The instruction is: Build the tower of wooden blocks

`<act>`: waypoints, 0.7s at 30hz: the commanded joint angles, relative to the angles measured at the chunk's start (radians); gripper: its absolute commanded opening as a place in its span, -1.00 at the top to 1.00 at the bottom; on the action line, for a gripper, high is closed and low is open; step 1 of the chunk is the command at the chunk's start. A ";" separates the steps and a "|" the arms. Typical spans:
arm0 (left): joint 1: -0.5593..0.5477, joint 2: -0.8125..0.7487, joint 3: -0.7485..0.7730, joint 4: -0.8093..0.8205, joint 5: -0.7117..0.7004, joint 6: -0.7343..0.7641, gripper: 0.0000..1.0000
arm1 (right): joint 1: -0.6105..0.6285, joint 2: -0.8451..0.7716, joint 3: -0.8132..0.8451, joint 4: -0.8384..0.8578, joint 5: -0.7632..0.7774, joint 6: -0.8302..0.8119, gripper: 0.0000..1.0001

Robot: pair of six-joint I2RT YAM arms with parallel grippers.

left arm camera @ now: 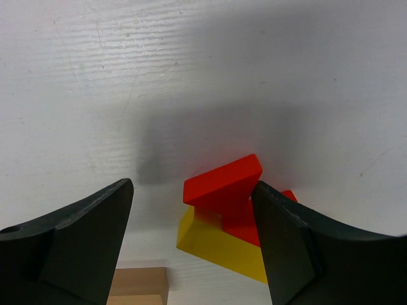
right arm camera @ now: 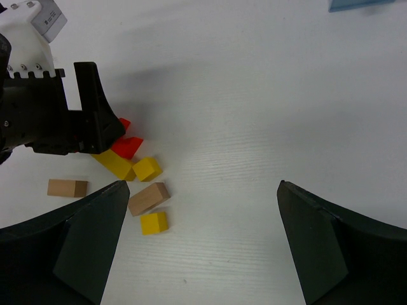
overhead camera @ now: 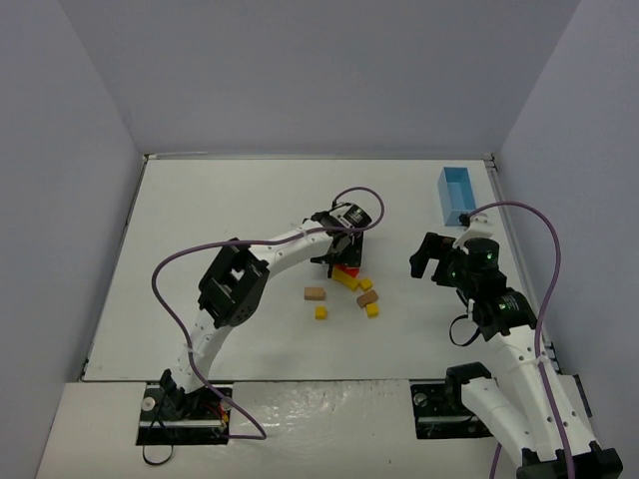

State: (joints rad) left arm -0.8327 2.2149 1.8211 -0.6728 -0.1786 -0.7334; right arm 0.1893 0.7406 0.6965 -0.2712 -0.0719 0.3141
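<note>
Centrally on the bench [overhead camera: 200, 220], the wood block tower [overhead camera: 346, 275] is only a red wedge [left arm camera: 222, 181] resting on a yellow block [left arm camera: 213, 248]. Around it the left tool [left arm camera: 192, 186] stands released; the right tool [right arm camera: 203, 187] hangs spread wide, empty, well apart.

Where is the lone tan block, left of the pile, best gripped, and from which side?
Come from straight above, probably, with the jaws across the two long sides of the tan block at mid-length. It lies flat, apart from the other blocks, so both parallel sides are free.
</note>
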 commanded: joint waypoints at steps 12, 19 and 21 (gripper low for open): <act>0.007 0.000 0.080 -0.013 0.065 -0.014 0.02 | 0.013 0.014 0.001 0.064 0.003 0.005 -1.00; 0.012 -0.007 0.068 -0.011 0.056 -0.013 0.54 | 0.016 0.017 0.001 0.067 0.004 0.007 -1.00; 0.015 -0.016 0.056 -0.009 0.047 -0.013 0.74 | 0.018 0.016 0.000 0.067 0.004 0.006 -1.00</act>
State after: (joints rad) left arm -0.8242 2.2509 1.8664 -0.6762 -0.1148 -0.7403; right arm 0.1936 0.7452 0.6952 -0.2690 -0.0715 0.3141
